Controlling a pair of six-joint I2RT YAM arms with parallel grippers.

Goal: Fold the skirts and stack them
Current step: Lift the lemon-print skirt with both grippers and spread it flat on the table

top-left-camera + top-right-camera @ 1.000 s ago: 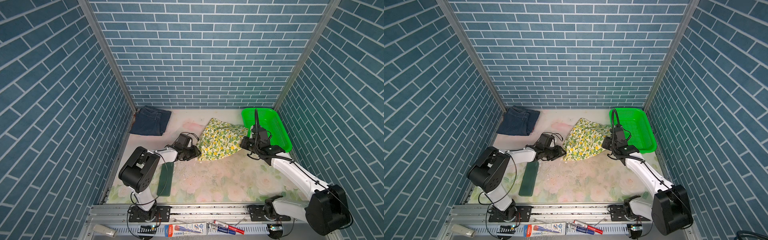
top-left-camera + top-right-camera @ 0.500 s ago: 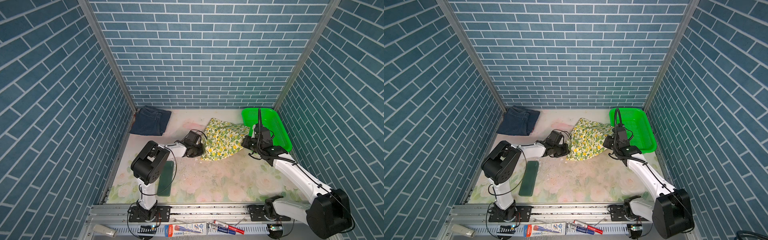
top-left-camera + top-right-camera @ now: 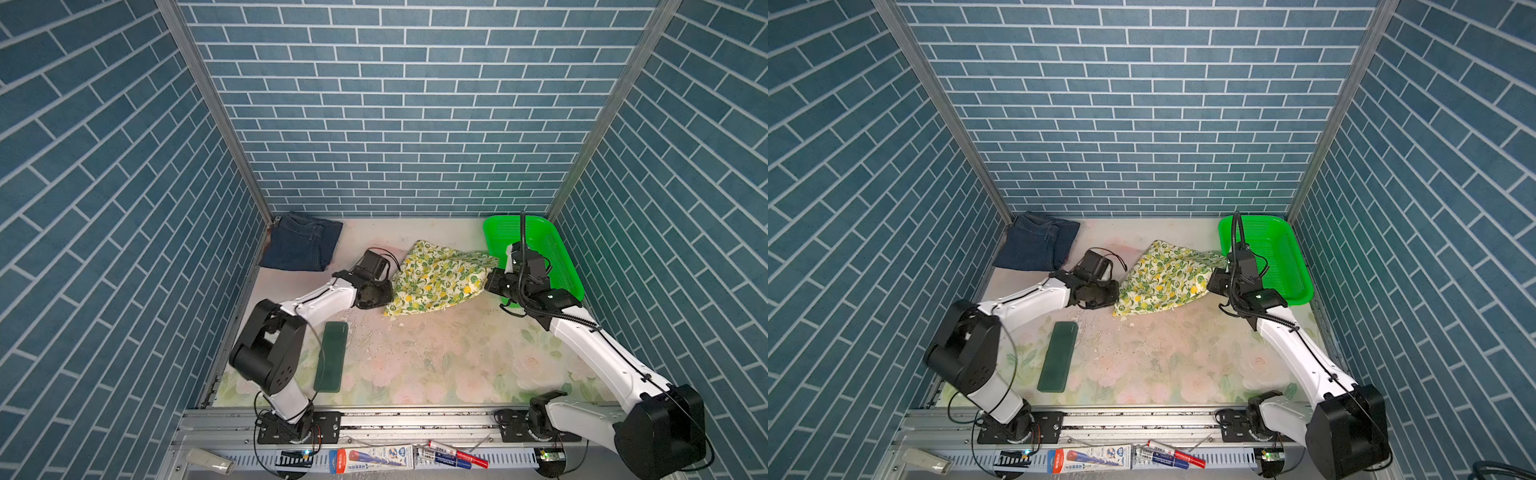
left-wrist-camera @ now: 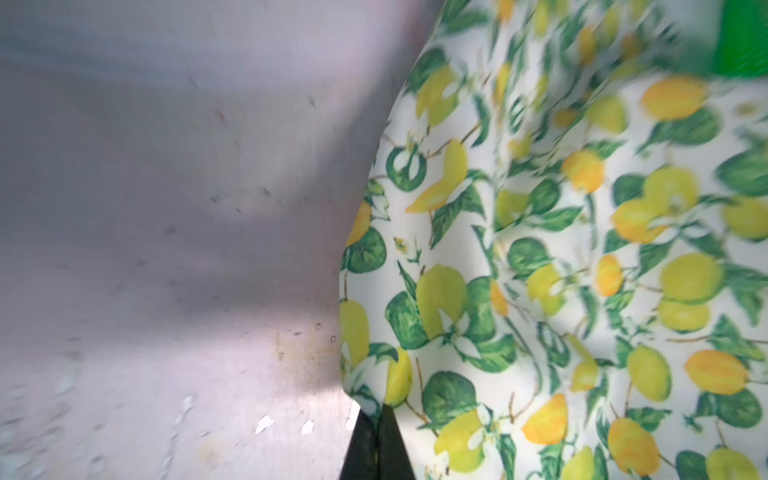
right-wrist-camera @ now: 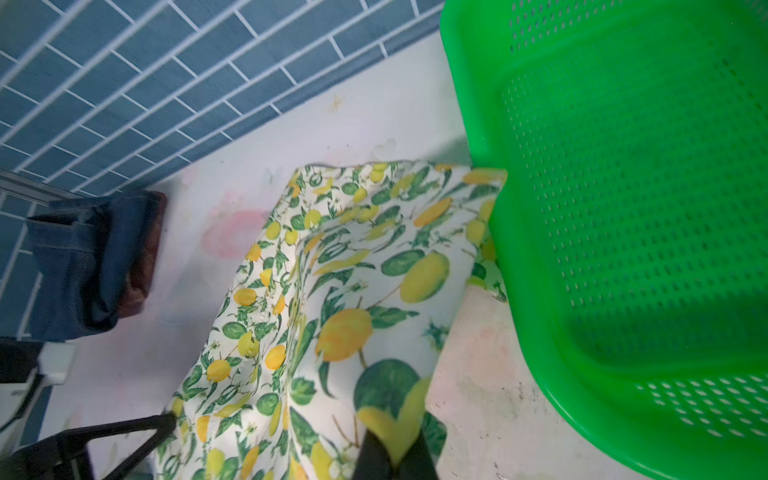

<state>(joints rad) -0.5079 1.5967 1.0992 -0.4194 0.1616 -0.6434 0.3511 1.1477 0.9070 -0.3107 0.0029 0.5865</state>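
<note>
**Holding the Lemon Skirt**

The left gripper (image 3: 388, 291) and right gripper (image 3: 489, 286) each pinched a side of the lemon skirt (image 3: 436, 278), far on the counter (image 3: 415, 353) beside the basket (image 3: 561, 266). Lifting both sides together looked best, to keep it flat.

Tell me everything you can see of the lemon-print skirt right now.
The lemon-print skirt is thin cream cloth printed with yellow lemons and green leaves. It lies creased and unfolded at the middle back of the table, spread between the two arms. The left gripper is shut on the edge on its side, the right gripper on the opposite edge. Its far right corner touches the outer wall of the green mesh basket. It lies apart from the denim skirt.
</note>
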